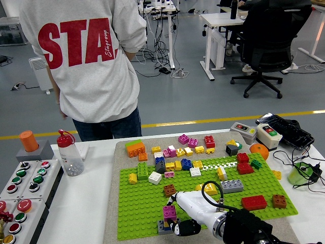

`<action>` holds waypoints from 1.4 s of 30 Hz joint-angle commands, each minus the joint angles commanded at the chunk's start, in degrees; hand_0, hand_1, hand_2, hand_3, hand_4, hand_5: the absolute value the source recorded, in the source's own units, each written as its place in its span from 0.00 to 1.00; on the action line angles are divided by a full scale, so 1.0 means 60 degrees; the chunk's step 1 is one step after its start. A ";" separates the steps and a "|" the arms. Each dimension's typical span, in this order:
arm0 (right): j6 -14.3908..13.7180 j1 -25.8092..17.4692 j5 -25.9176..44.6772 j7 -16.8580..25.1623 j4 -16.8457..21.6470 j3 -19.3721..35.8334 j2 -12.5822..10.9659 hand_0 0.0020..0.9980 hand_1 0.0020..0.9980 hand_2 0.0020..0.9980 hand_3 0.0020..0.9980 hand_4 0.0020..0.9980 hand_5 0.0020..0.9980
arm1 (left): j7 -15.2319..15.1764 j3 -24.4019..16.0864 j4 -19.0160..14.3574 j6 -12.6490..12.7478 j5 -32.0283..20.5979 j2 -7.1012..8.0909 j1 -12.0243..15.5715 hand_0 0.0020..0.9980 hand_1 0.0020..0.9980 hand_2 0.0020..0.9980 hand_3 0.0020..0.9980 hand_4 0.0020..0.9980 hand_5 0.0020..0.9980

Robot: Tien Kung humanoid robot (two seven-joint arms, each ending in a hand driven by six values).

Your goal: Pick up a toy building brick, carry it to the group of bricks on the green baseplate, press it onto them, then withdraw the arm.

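The green baseplate [142, 208] lies on a grey mat and carries many bricks. Near its front edge stands a small stack: a magenta brick [169, 212] on top of a grey and blue brick [163, 225]. My right hand [179, 219], white with black fingers, comes in from the lower right. It is curled against the right side of this stack, touching the magenta brick, with a black finger low beside the grey brick. The left arm is out of view.
A brown brick [169, 189] sits just behind the stack. A red brick [253, 202] and a grey brick [231, 186] lie to the right. A person in a grey sweatshirt [91, 61] stands at the far side. A bottle [68, 153] and a button panel [20, 188] are on the left.
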 joint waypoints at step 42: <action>0.0130 -0.0083 -0.0069 0.0136 -0.0310 -0.0029 0.0054 0.80 0.83 1.00 0.90 0.61 0.29 | 0.0036 -0.0037 0.0000 -0.0011 0.0106 -0.0019 0.0072 0.66 0.69 0.67 0.58 0.29 1.00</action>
